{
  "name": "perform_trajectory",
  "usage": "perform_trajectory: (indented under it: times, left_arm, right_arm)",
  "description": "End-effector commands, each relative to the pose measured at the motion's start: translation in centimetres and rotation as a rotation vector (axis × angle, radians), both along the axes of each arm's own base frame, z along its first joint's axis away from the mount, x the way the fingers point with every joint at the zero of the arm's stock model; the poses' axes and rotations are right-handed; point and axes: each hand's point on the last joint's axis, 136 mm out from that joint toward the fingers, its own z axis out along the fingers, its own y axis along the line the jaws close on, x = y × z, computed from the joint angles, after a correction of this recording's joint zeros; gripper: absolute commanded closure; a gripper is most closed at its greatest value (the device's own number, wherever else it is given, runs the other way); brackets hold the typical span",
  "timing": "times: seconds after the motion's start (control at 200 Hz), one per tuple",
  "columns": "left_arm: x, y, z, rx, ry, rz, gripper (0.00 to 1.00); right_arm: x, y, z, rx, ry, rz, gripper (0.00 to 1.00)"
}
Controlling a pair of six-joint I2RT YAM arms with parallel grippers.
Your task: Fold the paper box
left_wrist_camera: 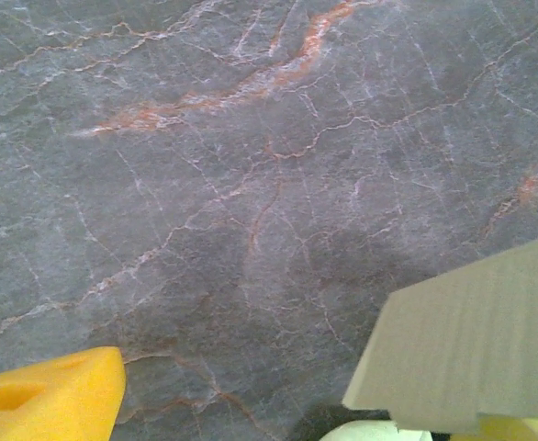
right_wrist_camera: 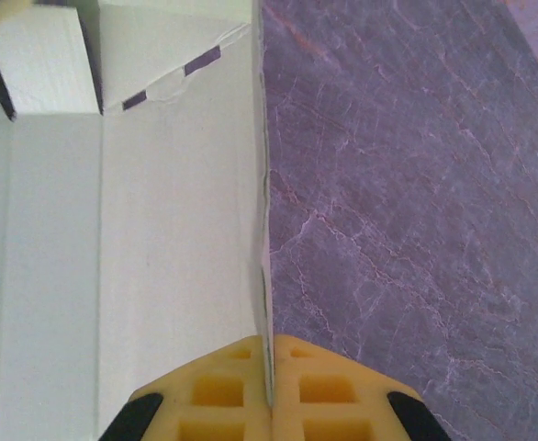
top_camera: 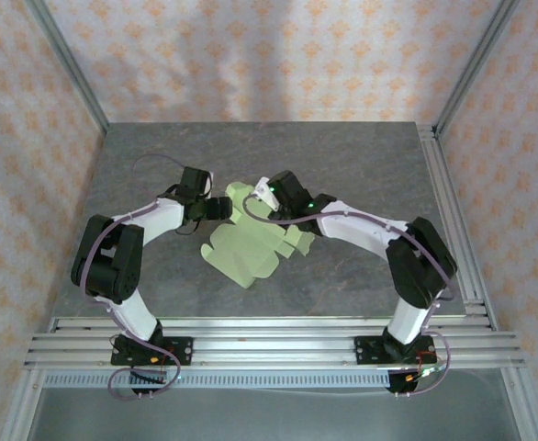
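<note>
Above the surface (top_camera: 370,165), top view: paper box (top_camera: 246,246), an unfolded die-cut sheet, lies centrally between both arms. Left arm bends inward, left tool (top_camera: 217,209) at the sheet's far-left flap. Right arm reaches in opposite, right tool (top_camera: 263,191) at its far edge.

Left wrist view: left tool (left_wrist_camera: 297,409) wide apart, gripping nothing, with a raised card flap beside one finger.

Right wrist view: right tool (right_wrist_camera: 271,372) pinched tight on a card edge.

Step, judged: first fold, panel lifted. Next move likely needs the left tool to press that flap along its crease.
</note>
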Motion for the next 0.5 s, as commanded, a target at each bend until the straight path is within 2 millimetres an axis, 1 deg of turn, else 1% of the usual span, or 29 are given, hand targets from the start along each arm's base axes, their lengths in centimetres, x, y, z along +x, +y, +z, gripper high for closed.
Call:
perform_trajectory:
  times: [0.0,0.14,0.33,0.42,0.496]
  left_arm:
    - [0.0,0.8,-0.4,0.041,0.026,0.023,0.16]
    - [0.1,1.0,0.0,0.048,0.016,0.031,0.16]
    - [0.2,0.6,0.9,0.023,-0.006,0.024,0.16]
    - [0.1,0.1,2.0,-0.009,-0.035,0.003,0.16]
    - [-0.1,-0.7,3.5,-0.048,-0.079,-0.033,0.15]
  right_arm:
    - [0.1,0.5,3.6,0.127,-0.019,-0.009,1.00]
    - [0.1,0.3,4.3,0.171,-0.008,-0.011,1.00]
    - [0.1,0.2,3.5,0.157,0.011,-0.013,1.00]
    - [0.6,-0.2,2.7,0.114,0.010,-0.037,1.00]
    - [1.2,-0.6,2.1,0.075,0.008,-0.064,1.00]
